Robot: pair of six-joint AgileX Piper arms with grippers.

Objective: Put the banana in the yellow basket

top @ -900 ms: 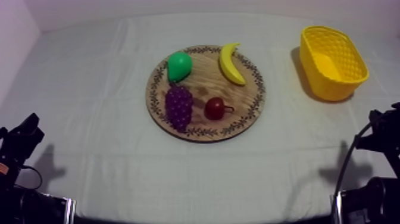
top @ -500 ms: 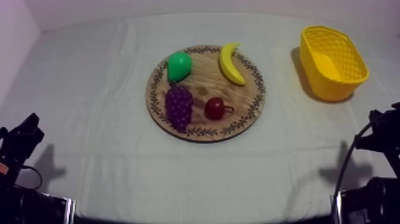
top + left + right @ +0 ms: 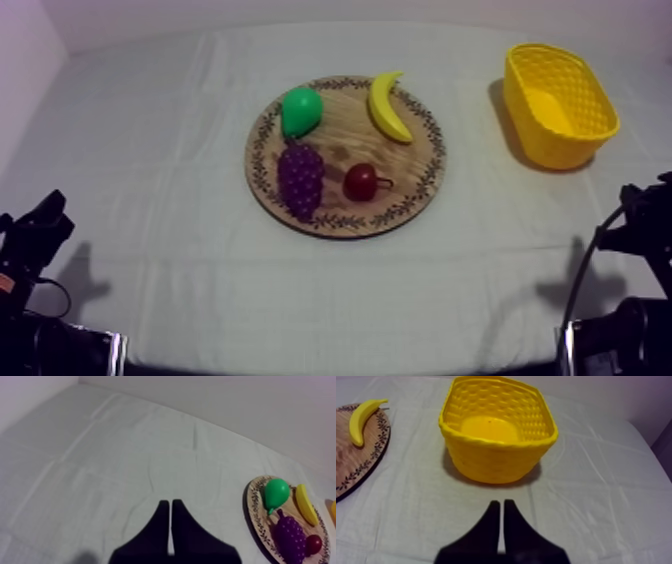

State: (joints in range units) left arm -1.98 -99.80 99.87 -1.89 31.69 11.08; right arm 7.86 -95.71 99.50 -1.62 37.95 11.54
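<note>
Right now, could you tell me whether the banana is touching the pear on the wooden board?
Apart. In the top view, bare wooden board shows between the banana and the pear.

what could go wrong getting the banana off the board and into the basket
1. The banana lies curved at the rim of the board; a grip off its middle may let it slip onto the cloth.
2. The pear sits close beside it, so a wide approach might knock it.
3. The right gripper is shut, like the left gripper; it must open first or it would only push the banana.
</note>
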